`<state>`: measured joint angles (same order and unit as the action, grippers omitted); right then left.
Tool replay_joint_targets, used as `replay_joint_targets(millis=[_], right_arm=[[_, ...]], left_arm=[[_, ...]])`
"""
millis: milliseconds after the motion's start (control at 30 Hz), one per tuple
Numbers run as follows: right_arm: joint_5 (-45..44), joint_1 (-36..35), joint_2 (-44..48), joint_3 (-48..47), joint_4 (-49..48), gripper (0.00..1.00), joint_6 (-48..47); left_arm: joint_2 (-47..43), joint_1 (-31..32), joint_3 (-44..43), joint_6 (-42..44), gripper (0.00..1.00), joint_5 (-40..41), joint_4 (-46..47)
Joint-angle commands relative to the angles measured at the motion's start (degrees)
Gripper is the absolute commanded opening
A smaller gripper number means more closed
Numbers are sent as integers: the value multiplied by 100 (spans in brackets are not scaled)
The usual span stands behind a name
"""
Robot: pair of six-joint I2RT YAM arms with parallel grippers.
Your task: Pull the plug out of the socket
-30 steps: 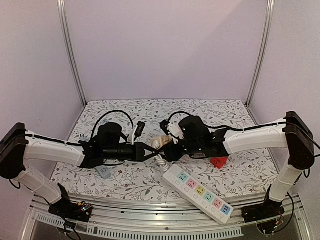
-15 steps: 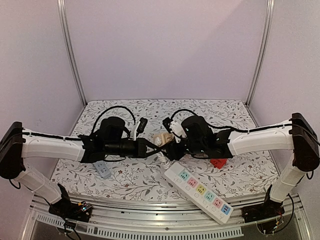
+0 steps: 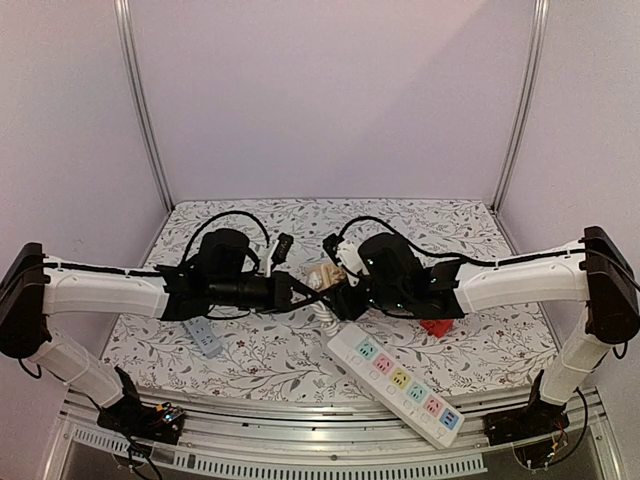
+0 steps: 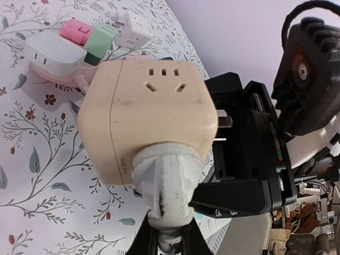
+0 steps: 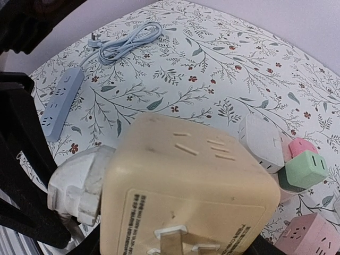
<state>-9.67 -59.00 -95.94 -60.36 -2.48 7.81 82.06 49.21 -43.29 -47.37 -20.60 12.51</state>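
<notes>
A beige cube socket hangs above the table's middle, held between both grippers. A white plug is seated in its side facing the left arm. My left gripper is shut on the plug's body and neck; in the top view it is left of the cube. My right gripper is shut on the cube, whose own metal prongs face the right wrist camera. The plug sits flush against the cube, with no gap showing. The right gripper's black fingers clasp the cube's far side.
A white power strip with coloured outlets lies at the front. A grey-blue strip lies front left and a red adapter to the right. Small pink, green and white cube adapters sit below the cube. A coiled cable lies farther off.
Both grippers and the cube have risen a little and shifted slightly toward the back. The plug stays in the socket and both grips are unchanged.
</notes>
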Motion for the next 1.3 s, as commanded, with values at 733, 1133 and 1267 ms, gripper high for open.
replay_joint_targets(millis=[733, 1133, 1267], right_arm=[[286, 182, 394, -719, 645, 4, 1808], [-297, -301, 479, -361, 670, 4, 506], [-571, -488, 408, -340, 702, 3, 28]], left_arm=[[-206, -70, 871, -225, 0, -23, 912], [-383, -201, 669, -551, 0, -554, 608], [-455, -276, 448, -589, 0, -881, 429]])
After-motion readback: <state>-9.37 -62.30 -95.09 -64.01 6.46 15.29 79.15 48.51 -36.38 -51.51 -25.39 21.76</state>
